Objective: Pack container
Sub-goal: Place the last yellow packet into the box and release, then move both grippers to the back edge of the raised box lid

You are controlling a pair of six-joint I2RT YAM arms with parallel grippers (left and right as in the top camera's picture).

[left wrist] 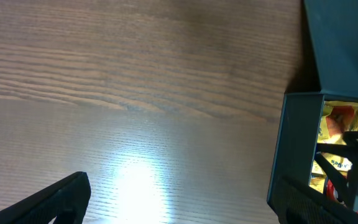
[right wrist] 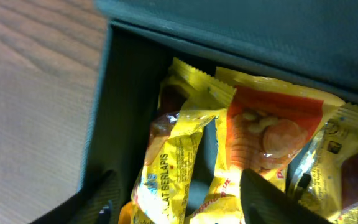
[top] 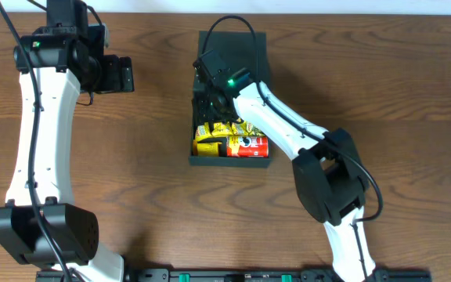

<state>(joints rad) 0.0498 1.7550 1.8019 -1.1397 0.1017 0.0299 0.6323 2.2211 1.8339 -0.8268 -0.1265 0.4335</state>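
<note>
The container [top: 229, 162] is a dark teal-green, matte, square box. It sits at the middle of the brown wooden counter [top: 131, 157], and its flap lid [top: 245, 51] is folded open on the far side. Snack packs fill both halves. A yellow packet [right wrist: 166, 168] reads "BERLAPIS". Beside it an orange-fronted packet [right wrist: 272, 137] shows nuts or biscuits, its lettering too blurred to read. A red pack [top: 249, 145] lies by the front wall, its logo unreadable. The right gripper [right wrist: 182, 205] is down inside the box, jaws wide, with the yellow packet between them. The left gripper [left wrist: 185, 208] hovers over bare counter to the box's left, jaws wide and holding nothing.
</note>
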